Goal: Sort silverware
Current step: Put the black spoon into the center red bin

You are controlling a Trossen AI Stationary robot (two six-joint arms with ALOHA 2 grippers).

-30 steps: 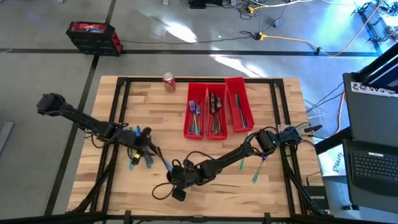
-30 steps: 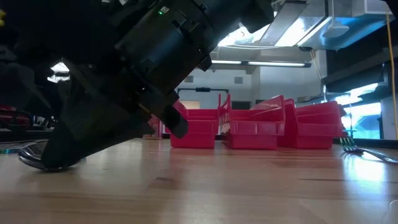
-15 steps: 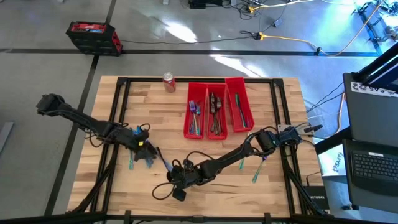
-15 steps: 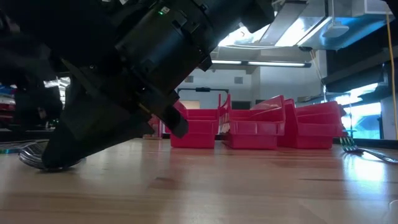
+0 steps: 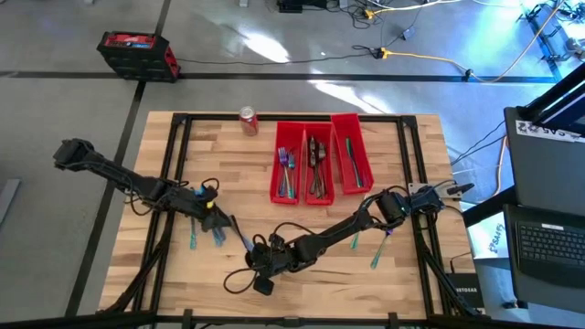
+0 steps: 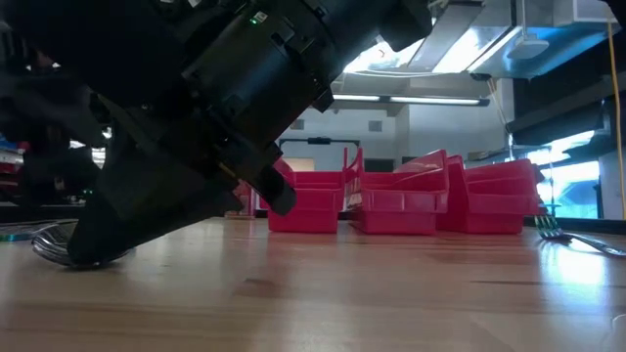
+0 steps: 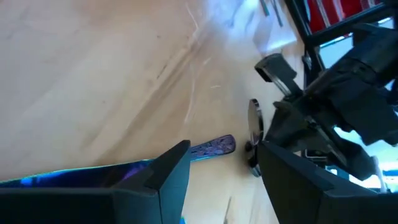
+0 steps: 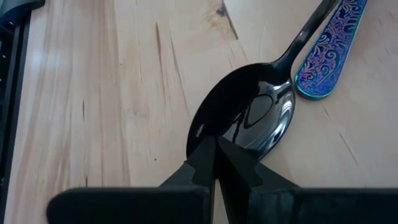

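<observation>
On the table's left-front area, my left gripper [image 5: 212,219] has turned and risen slightly over the loose utensils; jaws part-open, holding nothing, an iridescent handle [image 7: 211,147] between them. My right gripper [image 5: 259,267], shut and empty, rests beside a spoon [image 8: 249,118].

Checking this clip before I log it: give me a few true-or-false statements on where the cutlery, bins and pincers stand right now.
1. Three red bins sit side by side at the table's far side. True.
2. The soda can stands inside a bin. False: it stands on the table, left of the bins.
3. The right pincer is shut, with a dark spoon just beyond its tips. True.
4. The left pincer is shut. False: its fingers stand apart above an iridescent handle.
5. All silverware is binned. False: a fork lies on the table.
</observation>
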